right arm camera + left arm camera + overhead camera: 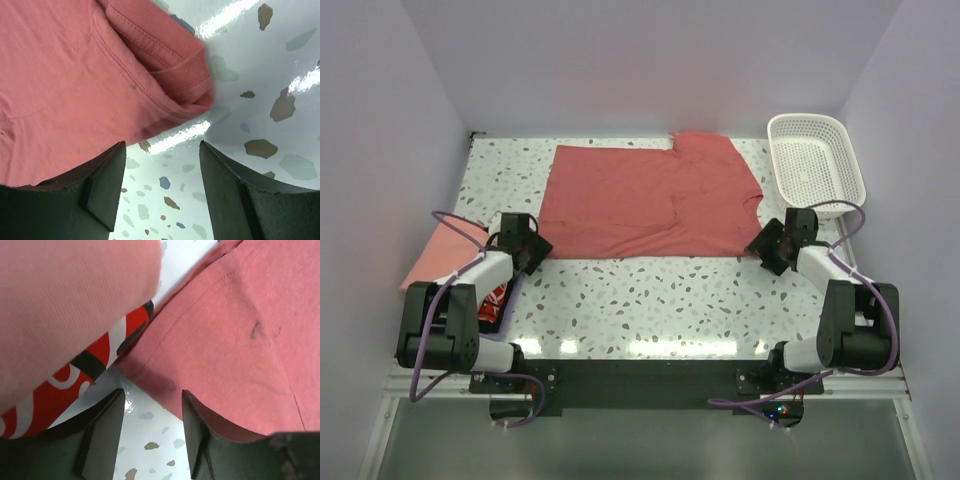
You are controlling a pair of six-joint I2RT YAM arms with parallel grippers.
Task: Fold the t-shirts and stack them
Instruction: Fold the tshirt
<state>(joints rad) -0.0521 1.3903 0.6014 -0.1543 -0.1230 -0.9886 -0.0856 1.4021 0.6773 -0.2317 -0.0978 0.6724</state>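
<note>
The brick-red cotton t-shirt (640, 200) is spread on the tabletop (650, 300) beside the white plastic lattice basket (815, 165), its near corners flanked by the wide, empty left claw (528, 252) and right claw (767, 247), presumably to be pinched for the first fold.

The white speckled table (660, 295) carries a brick-red t-shirt (640, 200) spread flat ahead of both pincers. Its near-left corner lies just in front of the left pincer (532, 250). Its near-right corner, with a stitched hem, lies just in front of the right pincer (767, 248). Bare tabletop shows between each pincer's fingers. Beyond the right pincer and to its outer side stands a white lattice basket (807, 118). Outward of the left pincer, a salmon-pink folded shirt (438, 255) lies at the table's edge, overlapping a red, white and black printed cloth (497, 298).
</note>
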